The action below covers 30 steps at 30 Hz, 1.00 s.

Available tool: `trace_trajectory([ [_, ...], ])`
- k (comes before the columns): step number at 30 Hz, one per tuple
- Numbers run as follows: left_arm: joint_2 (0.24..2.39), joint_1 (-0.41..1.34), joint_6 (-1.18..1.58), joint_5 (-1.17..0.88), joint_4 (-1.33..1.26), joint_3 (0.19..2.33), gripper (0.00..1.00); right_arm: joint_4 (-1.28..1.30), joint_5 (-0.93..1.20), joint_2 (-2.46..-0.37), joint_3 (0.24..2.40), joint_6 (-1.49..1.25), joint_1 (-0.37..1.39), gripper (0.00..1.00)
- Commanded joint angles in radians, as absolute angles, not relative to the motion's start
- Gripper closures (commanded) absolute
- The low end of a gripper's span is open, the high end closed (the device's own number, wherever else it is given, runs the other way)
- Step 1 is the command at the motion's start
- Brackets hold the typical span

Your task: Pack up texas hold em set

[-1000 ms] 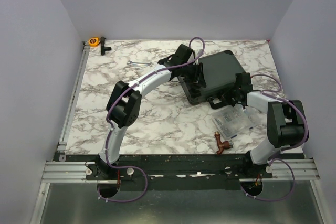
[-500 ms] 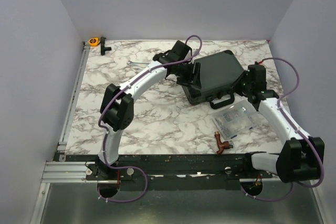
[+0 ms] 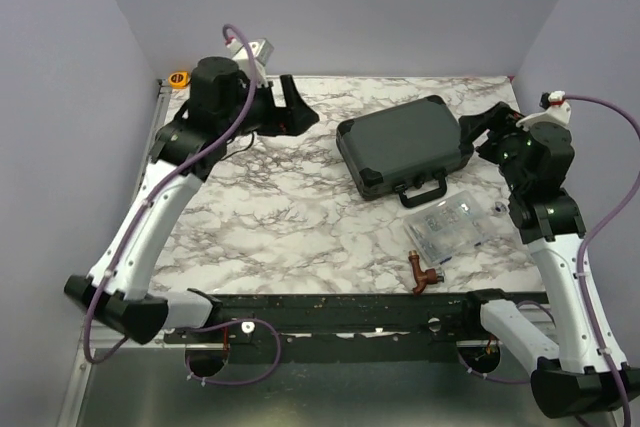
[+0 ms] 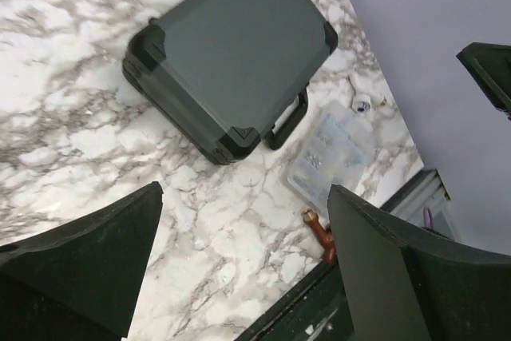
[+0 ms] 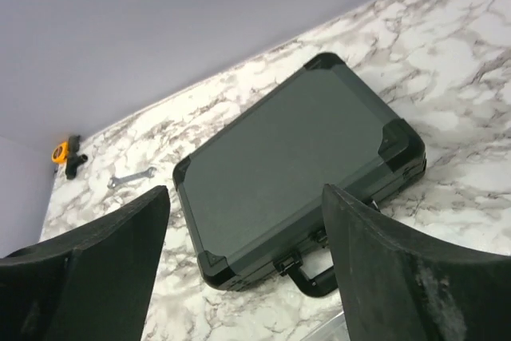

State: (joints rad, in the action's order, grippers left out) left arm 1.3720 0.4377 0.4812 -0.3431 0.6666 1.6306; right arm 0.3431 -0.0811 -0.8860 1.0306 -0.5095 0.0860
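briefcase (image 3: pixel 405 142): lid shut, flat on table (image 3: pixel 280 217), right of centre; contents hidden
clear box (image 3: pixel 448 230): just beside briefcase, near side, with small parts inside
left hand (image 4: pixel 241 193): fingers apart, empty
right hand (image 5: pixel 243 189): fingers apart, empty

The marbled table (image 3: pixel 280 217) carries a closed black briefcase (image 3: pixel 405 142) toward the far right, its handle facing the near edge. A clear compartment box (image 3: pixel 447 228) lies near the handle, with a brown pipe fitting (image 3: pixel 424 273) by the near edge. A small wrench (image 5: pixel 133 177) and an orange tape measure (image 3: pixel 179 78) lie toward the far left corner.
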Motion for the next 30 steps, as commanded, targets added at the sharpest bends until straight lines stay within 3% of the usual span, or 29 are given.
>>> trace_trajectory([
  [1, 1.176, 0.421, 0.46, -0.17, 0.556, 1.52, 0.13, 0.383, -0.152, -0.859, 1.077, -0.465, 0.088, 0.17],
  [12, 0.846, 0.419, 0.413, 0.078, 0.296, 1.305, 0.05, 0.205, -0.14, -0.704, 1.011, -0.407, 0.088, 0.0],
  [18, 0.796, 0.419, 0.405, 0.133, 0.231, 1.247, 0.01, 0.198, -0.25, -0.692, 1.015, -0.435, 0.089, 0.0],
  [30, 0.81, 0.419, 0.411, 0.133, 0.232, 1.245, 0.02, 0.183, -0.238, -0.709, 0.995, -0.421, 0.089, 0.0],
])
